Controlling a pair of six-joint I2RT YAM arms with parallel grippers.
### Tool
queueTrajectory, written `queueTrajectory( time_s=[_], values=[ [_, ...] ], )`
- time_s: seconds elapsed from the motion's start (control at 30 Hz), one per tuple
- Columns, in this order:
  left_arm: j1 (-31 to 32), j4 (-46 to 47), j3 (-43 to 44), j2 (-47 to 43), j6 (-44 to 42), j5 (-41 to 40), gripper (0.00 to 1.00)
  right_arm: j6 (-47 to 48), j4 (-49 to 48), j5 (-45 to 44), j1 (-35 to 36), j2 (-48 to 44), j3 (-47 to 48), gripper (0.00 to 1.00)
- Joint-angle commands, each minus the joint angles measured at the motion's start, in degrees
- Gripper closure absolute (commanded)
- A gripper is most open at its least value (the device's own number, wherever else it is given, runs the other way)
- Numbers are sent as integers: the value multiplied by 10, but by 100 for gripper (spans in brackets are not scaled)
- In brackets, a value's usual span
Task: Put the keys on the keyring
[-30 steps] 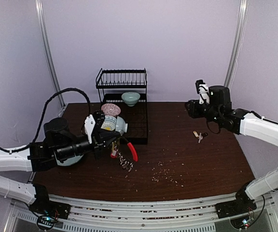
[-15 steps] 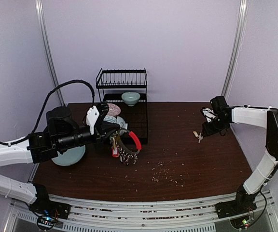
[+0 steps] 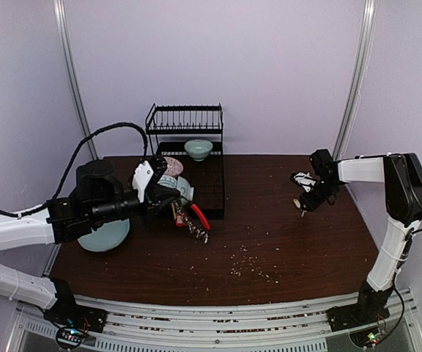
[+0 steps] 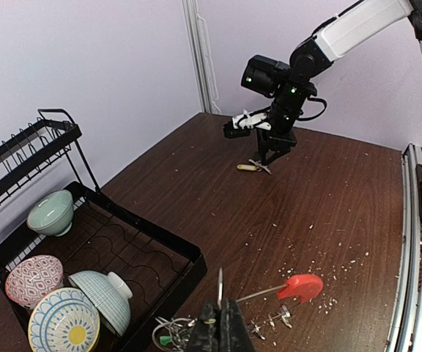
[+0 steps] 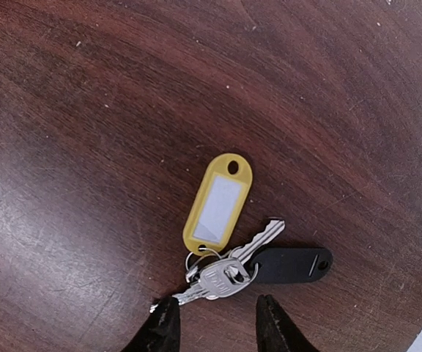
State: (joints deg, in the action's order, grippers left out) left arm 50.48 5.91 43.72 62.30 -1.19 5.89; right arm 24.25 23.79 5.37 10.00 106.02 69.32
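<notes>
Keys flat on the bench, right side, toward the back. Two silver ones on a small split ring, plus two tags: one yellow tag with a white window, one black tag. Right jaws straight above, spread, one tip either side of the nearer key's head, nothing pinched. Left-hand tip right by that key's blade end; can't tell if touching.

Keyring well apart from those, over by the left arm, near the front of the dish rack. Left jaws pressed together on its thin wire, a sliver of ring standing up above the tips. Red clip poking out sideways on a thin stem. Bunch of small keys hanging off it, a bit of green tag in the tangle. Too blurry for a count there.

Rack itself: black wire, two tiers. One pale green bowl in the lower tray at the back. Three more at the tray's left end: pink patterned bowl, pale blue bowl, yellow-and-blue bowl tipped on edge. One more pale blue dish on the bench under the left arm. Five pieces of crockery total.

Crumbs scattered across the front middle of the bench.
</notes>
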Motion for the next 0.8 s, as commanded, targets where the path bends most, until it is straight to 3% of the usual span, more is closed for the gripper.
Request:
queueTrajectory(
  time_s=[0.0, 0.23, 0.77],
  values=[
    [-10, 40, 12, 4, 2, 19, 100, 19, 21, -17, 3, 6, 20, 65],
    [-18, 41, 14, 11, 5, 26, 100, 25, 15, -25, 3, 36, 41, 74],
    [-25, 43, 13, 15, 6, 38, 100, 8, 63, -29, 3, 70, 75, 79]
  ],
)
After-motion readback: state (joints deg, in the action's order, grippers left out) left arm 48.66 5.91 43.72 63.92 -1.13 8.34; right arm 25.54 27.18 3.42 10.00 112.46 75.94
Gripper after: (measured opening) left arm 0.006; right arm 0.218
